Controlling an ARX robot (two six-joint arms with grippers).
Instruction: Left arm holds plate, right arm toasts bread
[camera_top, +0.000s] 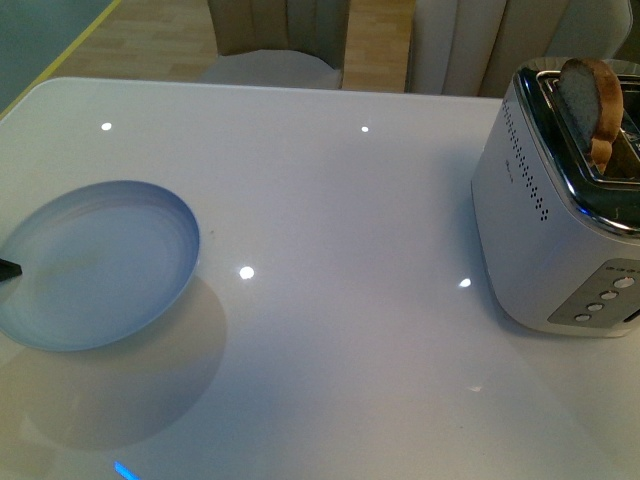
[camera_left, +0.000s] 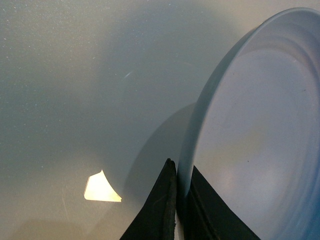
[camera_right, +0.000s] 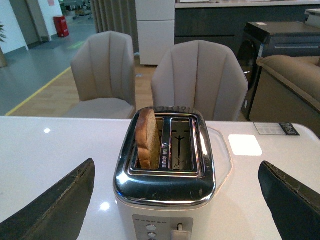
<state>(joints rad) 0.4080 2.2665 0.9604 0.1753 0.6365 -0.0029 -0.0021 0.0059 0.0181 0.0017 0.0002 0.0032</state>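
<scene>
Front view, left gripper (camera_top: 8, 268) cropped at plate (camera_top: 110, 260) rim, bread (camera_top: 592, 95) half in toaster (camera_top: 535, 225)

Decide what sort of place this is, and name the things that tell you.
Probably a dining corner in a large showroom or lab hall, not a home: a glossy white table with a toaster, padded beige chairs, and behind them an open floor marked with a yellow line.
</scene>
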